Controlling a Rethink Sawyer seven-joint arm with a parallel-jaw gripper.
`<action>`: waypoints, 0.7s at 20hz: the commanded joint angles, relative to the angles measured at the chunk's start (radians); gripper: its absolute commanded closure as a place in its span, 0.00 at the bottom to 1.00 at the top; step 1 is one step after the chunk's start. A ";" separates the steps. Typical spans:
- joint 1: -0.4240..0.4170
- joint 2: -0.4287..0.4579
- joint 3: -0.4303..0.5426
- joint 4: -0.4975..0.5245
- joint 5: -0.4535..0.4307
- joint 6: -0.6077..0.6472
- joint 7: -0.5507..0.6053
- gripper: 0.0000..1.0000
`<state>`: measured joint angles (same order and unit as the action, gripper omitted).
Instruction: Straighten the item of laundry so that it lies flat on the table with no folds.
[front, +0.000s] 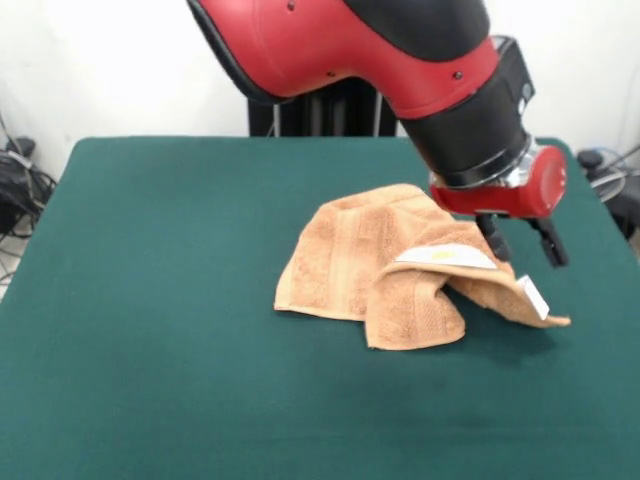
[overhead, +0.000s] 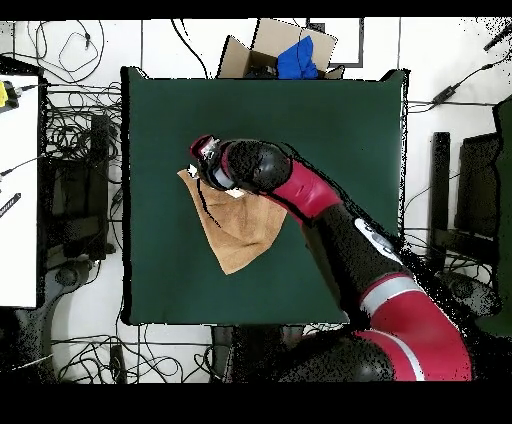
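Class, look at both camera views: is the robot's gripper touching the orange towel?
Cannot tell. In the front view the gripper overlaps the towel's far edge with no plain gap or contact; in the overhead view the arm hides that spot.

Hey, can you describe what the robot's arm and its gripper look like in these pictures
The bulky rounded robot arm has glossy red shells with black sections and small dark screw dots. Its wrist is a black cylinder ending in a silvery ring and a red disc-shaped plate. The small gripper has two thin black fingers. From overhead, a grey band crosses the arm.
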<state>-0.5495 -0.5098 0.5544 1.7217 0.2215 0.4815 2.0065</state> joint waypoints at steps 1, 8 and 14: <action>0.095 0.005 -0.042 0.013 -0.087 0.109 0.014 0.00; 0.436 0.076 -0.571 -0.177 -0.050 0.242 0.460 0.00; 0.558 0.157 -0.753 -0.269 0.000 0.332 0.597 0.00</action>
<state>-0.0713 -0.4472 0.0757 1.5671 0.1987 0.6665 2.1311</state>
